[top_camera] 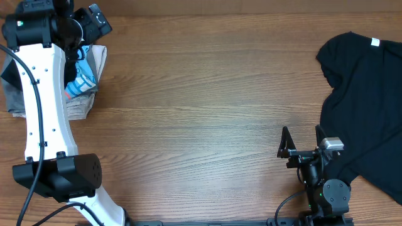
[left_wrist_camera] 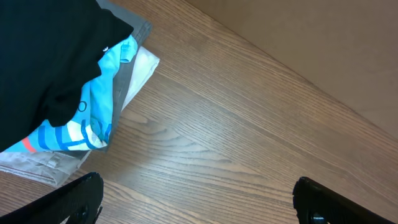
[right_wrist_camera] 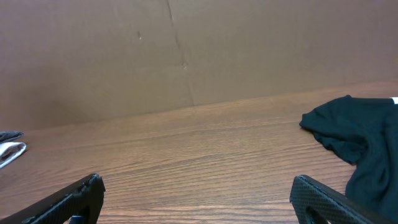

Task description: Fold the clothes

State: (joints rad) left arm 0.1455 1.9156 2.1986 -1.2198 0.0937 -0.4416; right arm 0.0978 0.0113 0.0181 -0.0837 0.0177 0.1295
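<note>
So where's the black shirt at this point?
In the overhead view the black shirt lies unfolded at the right edge of the table, partly out of frame, just right of the open right gripper.

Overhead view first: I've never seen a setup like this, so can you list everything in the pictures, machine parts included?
black T-shirt: one, black, spread loosely at the table's right edge
label: one, white, on the T-shirt's far end
clothes pile: one stack, grey, beige and blue-and-white pieces, far left corner
table: one, brown wood grain, under everything
wall: one, plain brown, behind the table
left arm: one, white with black joints, left side
right arm: one, black, near edge beside the T-shirt
left end effector: one, black, open, by the pile
right end effector: one, black, open, empty
</note>
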